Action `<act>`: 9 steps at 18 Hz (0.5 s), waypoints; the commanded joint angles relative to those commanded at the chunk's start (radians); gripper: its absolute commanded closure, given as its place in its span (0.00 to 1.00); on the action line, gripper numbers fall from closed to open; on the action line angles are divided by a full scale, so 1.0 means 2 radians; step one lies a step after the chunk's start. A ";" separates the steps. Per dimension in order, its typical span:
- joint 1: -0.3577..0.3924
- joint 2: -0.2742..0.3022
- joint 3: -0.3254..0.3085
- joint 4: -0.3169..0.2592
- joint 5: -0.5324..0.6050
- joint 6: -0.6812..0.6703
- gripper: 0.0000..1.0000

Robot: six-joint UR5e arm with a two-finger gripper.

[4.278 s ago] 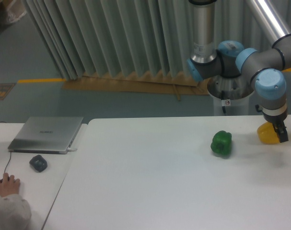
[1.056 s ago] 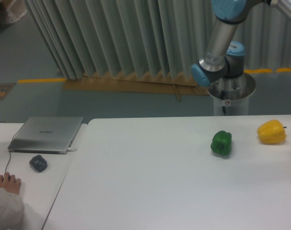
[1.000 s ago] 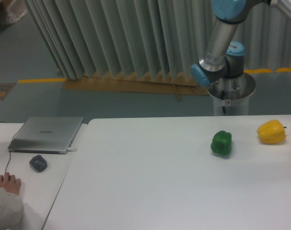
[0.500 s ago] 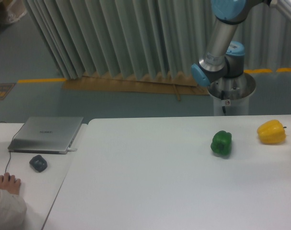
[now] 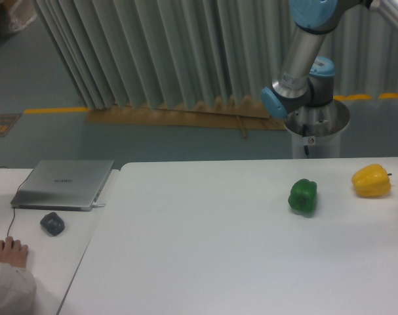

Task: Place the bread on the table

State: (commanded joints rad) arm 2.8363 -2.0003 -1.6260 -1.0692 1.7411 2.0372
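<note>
- Searching the table (image 5: 205,249) turns up no bread; only a green pepper (image 5: 303,195) and yellow pepper (image 5: 372,180), far right.
- Gripper out of frame, partly open.
- Bread likely light, soft: grip its sides gently.

White table (image 5: 205,249): green pepper (image 5: 303,195) right of centre toward the far edge, yellow pepper (image 5: 372,181) further right, near the right edge, well apart.
</note>
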 joint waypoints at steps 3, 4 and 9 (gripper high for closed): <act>0.002 0.002 0.006 -0.002 0.000 0.001 0.90; 0.002 0.004 0.015 -0.004 0.000 0.001 0.90; 0.003 0.024 0.033 -0.038 -0.010 -0.005 0.90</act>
State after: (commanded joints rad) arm 2.8425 -1.9529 -1.5601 -1.1443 1.7212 2.0264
